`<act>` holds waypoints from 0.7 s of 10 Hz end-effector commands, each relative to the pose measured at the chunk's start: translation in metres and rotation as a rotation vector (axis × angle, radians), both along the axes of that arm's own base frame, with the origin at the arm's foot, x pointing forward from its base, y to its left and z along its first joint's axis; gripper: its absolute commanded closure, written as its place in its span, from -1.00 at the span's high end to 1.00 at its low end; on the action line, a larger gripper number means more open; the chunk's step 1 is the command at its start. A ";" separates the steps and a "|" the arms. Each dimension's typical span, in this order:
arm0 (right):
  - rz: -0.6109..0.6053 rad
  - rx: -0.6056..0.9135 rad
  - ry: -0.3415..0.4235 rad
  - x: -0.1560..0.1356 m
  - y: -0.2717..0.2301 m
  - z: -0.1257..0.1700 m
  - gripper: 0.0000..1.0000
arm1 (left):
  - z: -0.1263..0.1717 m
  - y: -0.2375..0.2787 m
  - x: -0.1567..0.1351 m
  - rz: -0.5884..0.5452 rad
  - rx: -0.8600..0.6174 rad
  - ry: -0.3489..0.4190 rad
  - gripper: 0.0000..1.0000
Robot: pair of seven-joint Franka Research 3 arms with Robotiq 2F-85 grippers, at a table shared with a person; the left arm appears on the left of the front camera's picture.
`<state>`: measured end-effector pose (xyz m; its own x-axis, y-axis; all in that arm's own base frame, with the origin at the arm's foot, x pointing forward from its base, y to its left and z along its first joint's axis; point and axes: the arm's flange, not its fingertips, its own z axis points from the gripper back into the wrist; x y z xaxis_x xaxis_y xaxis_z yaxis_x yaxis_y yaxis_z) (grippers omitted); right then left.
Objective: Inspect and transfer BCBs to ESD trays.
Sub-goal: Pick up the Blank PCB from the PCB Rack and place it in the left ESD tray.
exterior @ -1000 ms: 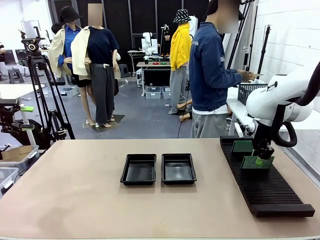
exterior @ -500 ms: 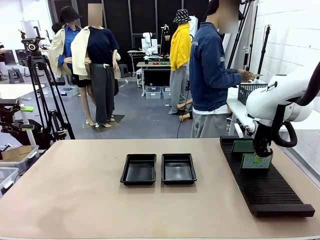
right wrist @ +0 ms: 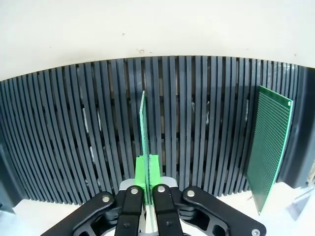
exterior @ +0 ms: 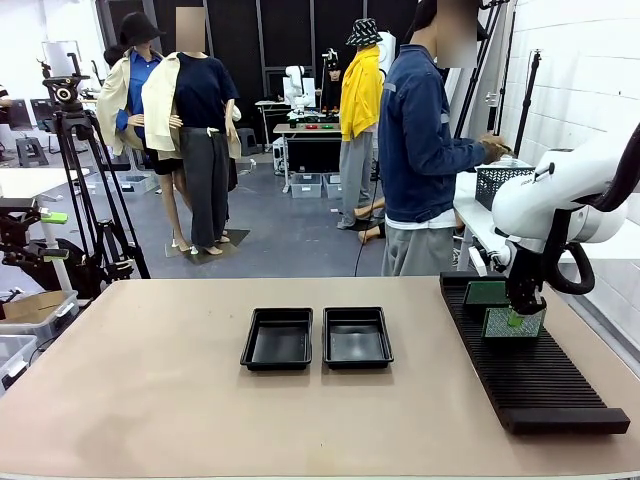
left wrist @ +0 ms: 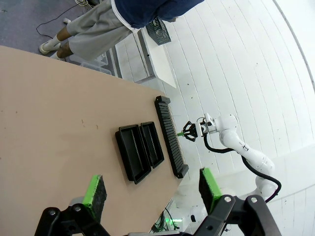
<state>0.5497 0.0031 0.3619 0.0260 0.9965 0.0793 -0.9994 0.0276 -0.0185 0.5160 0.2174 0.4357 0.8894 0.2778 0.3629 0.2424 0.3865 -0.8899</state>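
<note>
The long black slotted rack [exterior: 535,380] lies along the right side of the table [exterior: 150,400]. Everything else is placed from it.

Over the rack's far half, the right gripper [exterior: 515,318] points straight down. Its jaws are clenched on the top edge of a green BCB [exterior: 500,324]. The right wrist view shows this board [right wrist: 143,123] edge-on, standing upright between two ribs of the rack [right wrist: 74,137], with the green pads of the gripper [right wrist: 146,169] pressed flat on both faces.

A second BCB [exterior: 486,292] stands in a slot closer to the rack's far end, just beyond the gripped one. From the wrist it shows its perforated face [right wrist: 268,147].

Well to the left of the rack, the two ESD trays [exterior: 278,338] [exterior: 357,336] sit side by side on the table, nearly touching.

The left gripper [left wrist: 151,187] hangs high above the table (rack [left wrist: 170,132] and trays [left wrist: 132,152] look small below it). Its jaws are released, with nothing between the pads.

Beyond the rack's far end a person [exterior: 415,150] stands side-on, hands at a dark mesh basket [exterior: 500,183].
</note>
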 end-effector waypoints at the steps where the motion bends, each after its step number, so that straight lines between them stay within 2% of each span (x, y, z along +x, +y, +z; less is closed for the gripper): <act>1: 0.028 -0.022 0.037 0.002 0.000 0.003 -1.00 | 0.003 0.000 -0.001 0.005 0.007 0.016 1.00; 3: 0.032 -0.032 0.031 0.002 -0.001 0.002 -1.00 | 0.003 0.000 -0.001 0.005 0.007 0.016 1.00; 4: 0.004 -0.003 0.004 0.001 0.000 0.002 -1.00 | 0.003 0.000 -0.001 0.005 0.007 0.016 1.00; 7: 0.004 -0.003 0.004 0.001 0.000 0.002 -1.00 | 0.003 0.000 -0.001 0.005 0.007 0.016 1.00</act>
